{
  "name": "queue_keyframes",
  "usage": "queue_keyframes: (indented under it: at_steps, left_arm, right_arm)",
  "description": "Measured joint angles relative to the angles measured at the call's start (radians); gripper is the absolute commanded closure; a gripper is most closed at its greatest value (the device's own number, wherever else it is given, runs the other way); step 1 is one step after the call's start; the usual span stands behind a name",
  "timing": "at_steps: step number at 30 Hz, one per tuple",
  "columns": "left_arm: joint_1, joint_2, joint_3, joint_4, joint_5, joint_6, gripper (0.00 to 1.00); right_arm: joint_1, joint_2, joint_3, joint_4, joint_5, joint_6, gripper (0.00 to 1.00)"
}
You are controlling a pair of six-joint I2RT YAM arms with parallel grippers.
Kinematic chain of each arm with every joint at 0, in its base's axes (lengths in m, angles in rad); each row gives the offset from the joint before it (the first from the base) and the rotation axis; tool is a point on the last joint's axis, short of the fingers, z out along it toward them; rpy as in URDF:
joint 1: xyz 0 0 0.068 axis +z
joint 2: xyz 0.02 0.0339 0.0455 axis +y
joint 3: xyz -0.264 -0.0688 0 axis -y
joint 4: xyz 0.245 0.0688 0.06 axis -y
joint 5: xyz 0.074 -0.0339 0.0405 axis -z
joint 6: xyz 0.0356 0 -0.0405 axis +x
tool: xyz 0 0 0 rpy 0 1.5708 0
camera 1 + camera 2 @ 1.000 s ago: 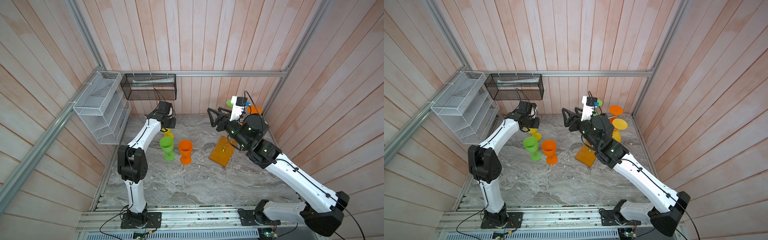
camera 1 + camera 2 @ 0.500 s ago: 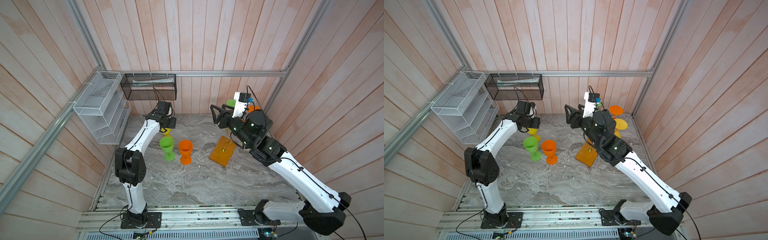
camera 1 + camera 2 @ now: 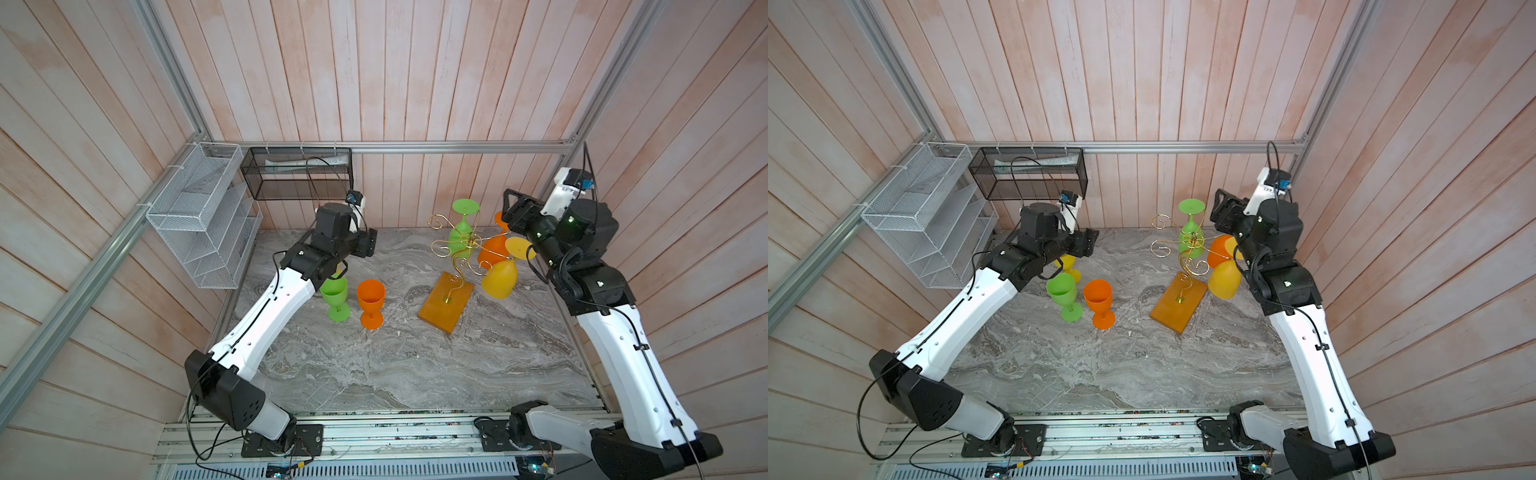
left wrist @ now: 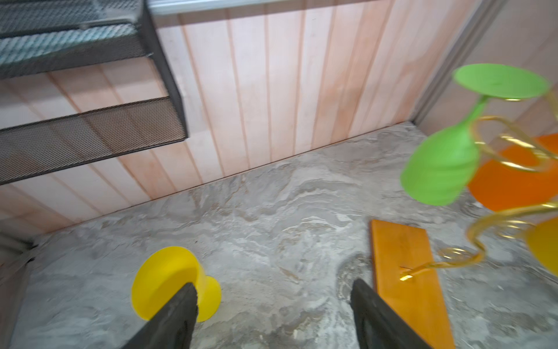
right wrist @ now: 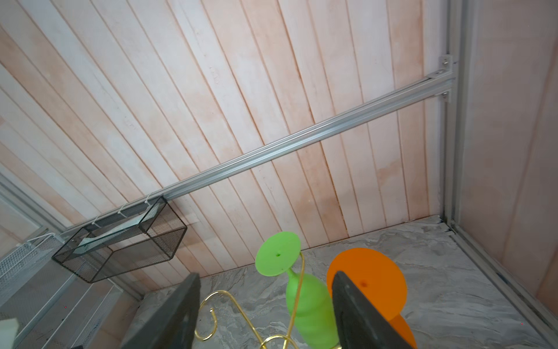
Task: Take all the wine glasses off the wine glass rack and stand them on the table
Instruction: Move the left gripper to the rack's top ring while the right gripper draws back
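Beside the left gripper (image 4: 273, 285), just outside one finger (image 4: 181, 314), a yellow glass (image 4: 169, 281) sits on the table (image 4: 271, 211). Jaws spread, nothing between them. Right gripper (image 5: 265, 275): spread, empty, near the top of the rack (image 3: 446, 301). Ahead of it, a green glass (image 5: 308, 305) and an orange glass (image 5: 368, 278) hang inverted on the rack. A hung yellow glass (image 3: 500, 278) is beside the right arm.

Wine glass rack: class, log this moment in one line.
wine glass rack: three glasses hanging; left gripper: open near yellow wine glass on table; right gripper: open beside rack
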State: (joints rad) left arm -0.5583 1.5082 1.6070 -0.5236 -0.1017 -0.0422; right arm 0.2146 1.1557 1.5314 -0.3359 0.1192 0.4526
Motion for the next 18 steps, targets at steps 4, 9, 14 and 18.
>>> queue_keyframes:
  at_steps: [4, 9, 14, 18]
  left_arm:
    - [-0.124, -0.021, -0.024, 0.032, 0.032, 0.0, 0.19]
    - [-0.245, -0.023, -0.054, 0.069, 0.15, 0.021, 0.18]
    - [-0.266, 0.053, 0.024, 0.068, 0.232, 0.051, 0.18]
    - [-0.263, 0.162, 0.121, 0.06, 0.27, 0.076, 0.18]
  right_arm:
    - [-0.12, -0.066, -0.061, -0.009, -0.066, 0.028, 0.3]
    - [-0.183, -0.097, -0.131, -0.008, -0.149, 0.055, 0.3]
    - [-0.183, -0.098, -0.175, 0.003, -0.209, 0.068, 0.31]
    - [-0.183, -0.103, -0.186, 0.016, -0.238, 0.07, 0.31]
